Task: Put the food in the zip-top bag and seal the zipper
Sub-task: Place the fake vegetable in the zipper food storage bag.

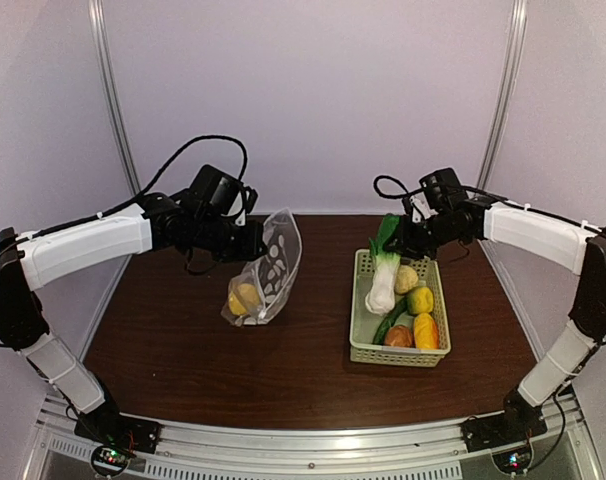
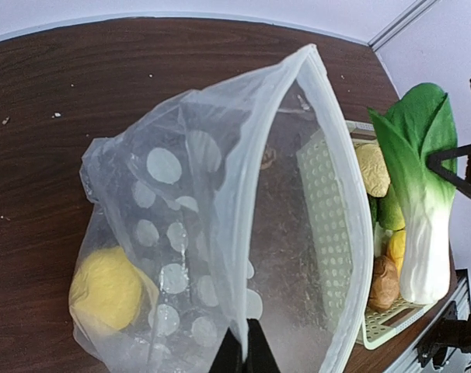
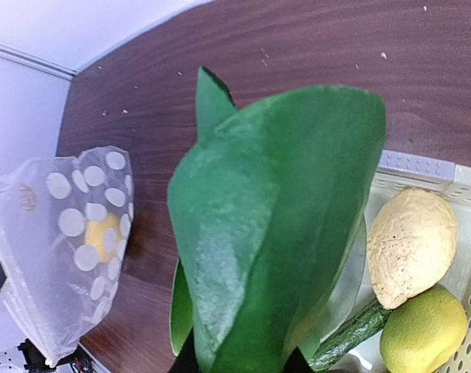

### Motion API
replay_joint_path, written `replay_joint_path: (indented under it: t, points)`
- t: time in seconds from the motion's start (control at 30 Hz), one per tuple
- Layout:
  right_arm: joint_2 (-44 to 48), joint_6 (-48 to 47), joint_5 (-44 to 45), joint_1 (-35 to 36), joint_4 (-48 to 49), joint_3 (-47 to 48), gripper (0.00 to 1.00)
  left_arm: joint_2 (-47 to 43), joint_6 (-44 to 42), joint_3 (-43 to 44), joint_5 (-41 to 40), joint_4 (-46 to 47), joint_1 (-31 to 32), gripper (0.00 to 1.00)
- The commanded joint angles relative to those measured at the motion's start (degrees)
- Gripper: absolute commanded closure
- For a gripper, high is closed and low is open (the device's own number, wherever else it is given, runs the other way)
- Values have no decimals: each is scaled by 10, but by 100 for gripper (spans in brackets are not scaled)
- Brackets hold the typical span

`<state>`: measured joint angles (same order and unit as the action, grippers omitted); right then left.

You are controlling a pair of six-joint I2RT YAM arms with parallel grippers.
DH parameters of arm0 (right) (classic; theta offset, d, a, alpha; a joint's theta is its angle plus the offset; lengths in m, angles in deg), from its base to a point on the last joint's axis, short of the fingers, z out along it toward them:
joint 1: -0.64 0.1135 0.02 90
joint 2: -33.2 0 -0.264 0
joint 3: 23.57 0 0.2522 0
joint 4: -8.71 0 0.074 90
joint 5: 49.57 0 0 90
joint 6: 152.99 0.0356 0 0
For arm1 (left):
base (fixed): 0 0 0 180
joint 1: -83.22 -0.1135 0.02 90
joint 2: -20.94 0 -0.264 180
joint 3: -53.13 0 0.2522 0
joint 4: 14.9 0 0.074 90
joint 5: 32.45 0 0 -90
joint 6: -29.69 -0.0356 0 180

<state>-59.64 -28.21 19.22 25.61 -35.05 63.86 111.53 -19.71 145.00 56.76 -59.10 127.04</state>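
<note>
The left gripper [image 2: 240,351] is clenched on the near rim of the zip-top bag [image 2: 181,202], its fingertips showing only as a dark sliver at the bottom edge of its wrist view. It holds the bag's rim up off the tabletop [image 1: 183,340], left of centre and toward the far edge. The mouth gapes, and the zipper [image 2: 242,233] is a pale band along the parted edges; its far end cannot be followed where the plastic crumples. One yellow lemon [image 2: 107,289] sits low in the bag, blurred by the dotted film. The right gripper [image 1: 401,242] grasps the leaf end of the green leafy vegetable [image 3: 274,225]. The leaf covers the middle of its wrist view and hides all but the finger edges at the bottom. The vegetable's white stalk reaches down into the basket [image 1: 398,356], which stands toward the tabletop's right edge; whether the stalk touches it is unclear. In the basket lie a pale bumpy piece [image 1: 407,279], a yellow-green lemon [image 1: 420,299], an orange-yellow piece [image 1: 425,330], a brown round piece [image 1: 398,336] and a green cucumber [image 1: 387,322], partly covered by the stalk.
</note>
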Motion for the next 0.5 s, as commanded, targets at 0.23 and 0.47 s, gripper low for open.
replay_joint_path:
  t: [0.23, 0.47]
  points:
    - [91, -134, -38, 11, 91, 110, 100, -2, 39, 14, 71, 33, -4, 100]
    - [62, -148, -45, 50, 170, 195, 100, 0, 78, 23, 99, 55, -4, 100]
